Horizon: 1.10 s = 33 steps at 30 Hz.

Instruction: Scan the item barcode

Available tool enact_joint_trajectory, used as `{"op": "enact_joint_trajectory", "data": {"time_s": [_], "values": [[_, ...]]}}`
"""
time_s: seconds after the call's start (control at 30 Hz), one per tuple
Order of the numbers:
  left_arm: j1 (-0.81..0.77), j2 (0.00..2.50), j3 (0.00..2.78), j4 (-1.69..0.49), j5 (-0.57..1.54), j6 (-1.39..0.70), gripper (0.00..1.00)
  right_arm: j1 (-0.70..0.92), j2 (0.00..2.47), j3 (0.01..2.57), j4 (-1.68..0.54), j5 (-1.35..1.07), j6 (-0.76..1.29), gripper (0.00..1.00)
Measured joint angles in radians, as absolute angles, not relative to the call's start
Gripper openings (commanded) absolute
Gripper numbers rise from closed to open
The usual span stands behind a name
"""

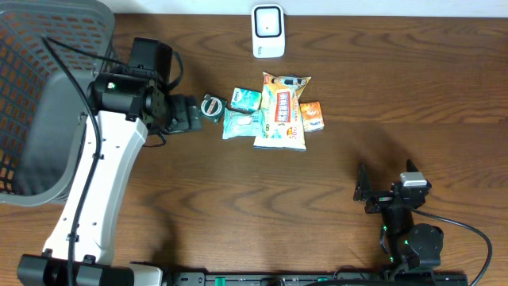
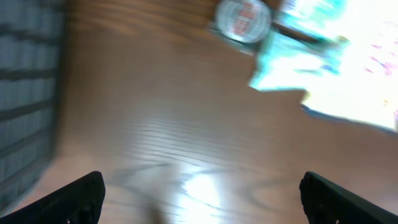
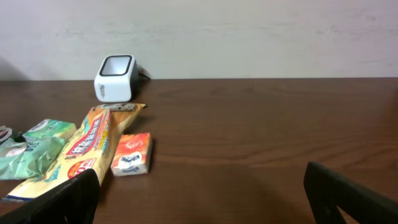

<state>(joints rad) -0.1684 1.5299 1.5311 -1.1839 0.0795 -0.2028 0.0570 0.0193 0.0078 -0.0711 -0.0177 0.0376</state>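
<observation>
Overhead view: bright, even light from above, sharp all over; soft shadow of left arm [image 1: 103,175] on table [image 1: 397,79] at 8 o'clock

Left wrist view: heavy motion blur; packets [image 2: 348,81] at 2 o'clock washed out white; glare patch on table at 6 o'clock; basket [image 2: 25,93] at 9 o'clock smeared

Right wrist view: softer light, mostly clear; dark fingers [image 3: 62,199] at 7 and 5 o'clock out of focus

This looks like a robotics lab dressed as a shop checkout. On the dark wooden table [image 1: 238,230], a white barcode scanner [image 1: 268,32] stands at 12 o'clock, snack packets [image 1: 283,111] lie at the centre, and a grey mesh shopping basket [image 1: 24,71] sits at 9 o'clock (all shop gear). A white robot arm [image 1: 95,191] stands at 8 o'clock and a black robot arm [image 1: 409,230] at 5 o'clock. The wall [image 3: 249,31] behind is bare.
</observation>
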Motion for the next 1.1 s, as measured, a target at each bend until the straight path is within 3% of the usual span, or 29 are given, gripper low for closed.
{"op": "enact_joint_trajectory", "data": {"time_s": [0.17,0.5,0.83,1.1], "values": [[-0.168,1.53,1.531,-1.179,0.255,-0.091,0.98,0.057,0.019,0.008,-0.071,-0.018,0.038,0.99],[-0.168,1.53,1.531,-1.153,0.324,-0.048,0.99,0.057,0.019,0.008,-0.071,-0.018,0.038,0.99],[-0.168,1.53,1.531,-1.147,0.032,-0.26,0.98,0.057,0.019,0.008,-0.071,-0.018,0.038,0.99],[-0.168,1.53,1.531,-1.145,-0.093,-0.302,0.98,0.057,0.019,0.008,-0.071,-0.018,0.038,0.99]]}}
